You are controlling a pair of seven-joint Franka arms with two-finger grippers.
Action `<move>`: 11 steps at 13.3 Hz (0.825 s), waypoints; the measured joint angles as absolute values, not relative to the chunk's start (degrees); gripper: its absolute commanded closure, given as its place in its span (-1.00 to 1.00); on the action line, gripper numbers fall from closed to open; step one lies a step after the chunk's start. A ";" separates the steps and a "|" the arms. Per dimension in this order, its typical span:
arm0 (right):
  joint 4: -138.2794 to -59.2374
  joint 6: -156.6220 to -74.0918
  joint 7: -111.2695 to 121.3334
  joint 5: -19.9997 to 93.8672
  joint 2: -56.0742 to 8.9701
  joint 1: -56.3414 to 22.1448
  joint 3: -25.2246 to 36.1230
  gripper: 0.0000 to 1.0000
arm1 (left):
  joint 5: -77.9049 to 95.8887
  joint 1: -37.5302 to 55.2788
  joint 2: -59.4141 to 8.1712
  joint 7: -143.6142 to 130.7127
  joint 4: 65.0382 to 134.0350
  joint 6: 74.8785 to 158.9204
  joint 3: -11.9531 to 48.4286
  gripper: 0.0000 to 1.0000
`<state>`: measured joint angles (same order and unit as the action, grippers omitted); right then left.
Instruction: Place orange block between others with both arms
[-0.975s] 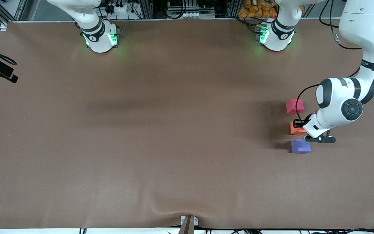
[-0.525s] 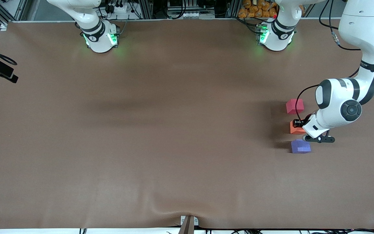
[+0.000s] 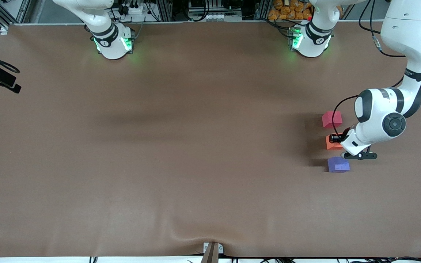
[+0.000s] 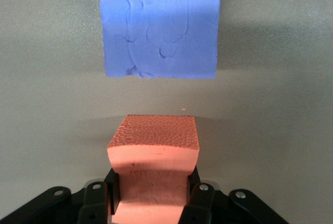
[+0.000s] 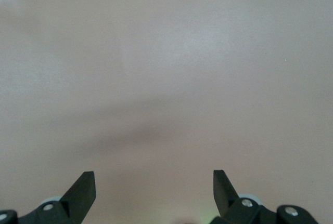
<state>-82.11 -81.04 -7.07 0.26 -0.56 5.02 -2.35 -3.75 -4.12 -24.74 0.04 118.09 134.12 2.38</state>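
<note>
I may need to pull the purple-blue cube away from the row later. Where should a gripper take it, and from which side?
Probably from straight above, fingers on the two side faces of the purple-blue cube that face the table's ends. It sits flat, and the face toward the orange block, which the left gripper holds shut, leaves only a narrow gap. The right gripper waits open over bare table.

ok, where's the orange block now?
In the front view, the orange block sits between the red-pink cube and purple cube, gripped by the left gripper.

Near my left arm's end of the table [image 3: 196, 146], the orange block [image 3: 333, 144] lies between the others [image 3: 332, 119].
</note>
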 measured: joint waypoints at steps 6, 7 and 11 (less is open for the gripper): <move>-82.11 -80.99 -7.07 0.26 -0.56 5.02 -2.35 -1.00 | -3.75 -4.09 -24.10 -0.56 116.50 134.67 2.44 -1.00; -82.11 -80.94 -7.07 0.26 -0.56 5.02 -2.35 -1.00 | -3.75 -4.02 -23.38 -1.51 115.88 134.54 2.52 -1.00; -82.11 -80.72 -7.06 0.26 -0.56 5.02 -2.35 -1.00 | -3.75 -3.38 -19.54 -3.74 110.28 125.64 2.79 -1.00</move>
<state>-82.11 -80.72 -7.06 0.26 -0.56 5.02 -2.35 -3.75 -3.38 -19.54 -3.74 110.28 125.64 2.79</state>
